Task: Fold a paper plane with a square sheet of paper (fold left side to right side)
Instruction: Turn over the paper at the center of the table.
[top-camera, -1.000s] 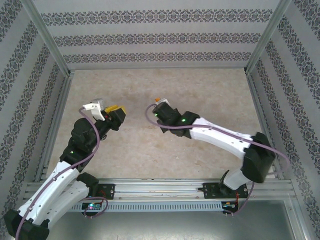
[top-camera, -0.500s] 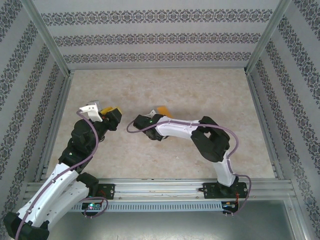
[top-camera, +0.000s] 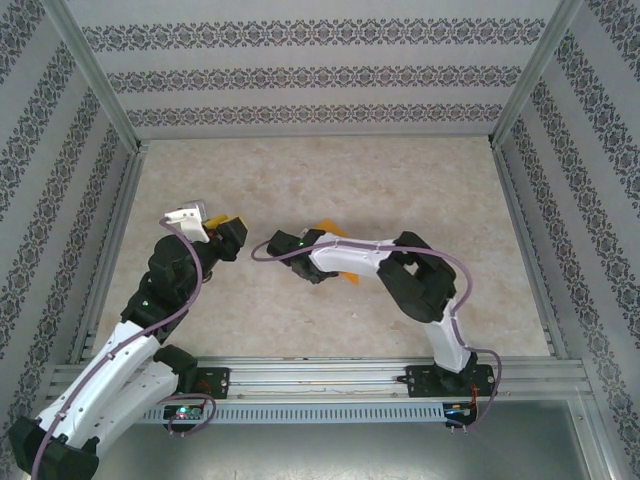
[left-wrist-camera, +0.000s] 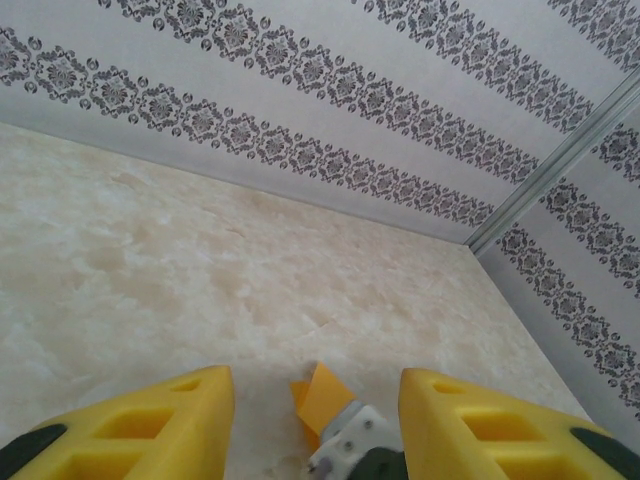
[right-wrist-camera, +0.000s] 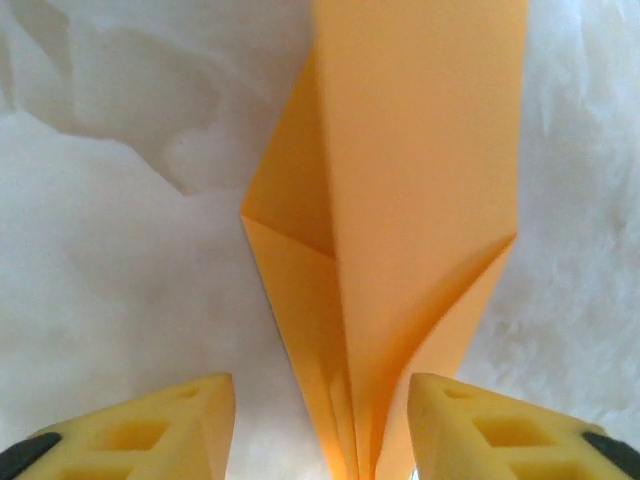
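The slim, creased, bright orange paper plane (right-wrist-camera: 400, 200) lies on the pale bench (top-camera: 420, 190), its long axis running away from the right end effector (right-wrist-camera: 320, 385), whose jaws stand parted astride its narrow end. From above, it shows on either side of the white forearm (top-camera: 350, 255). The left end effector (left-wrist-camera: 315, 378) gapes empty nearby.

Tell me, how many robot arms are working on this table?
2. The left arm rises from the near-left edge. The right arm bends from the near-right edge leftward over the folded orange paper at mid-table. No others seem hidden.
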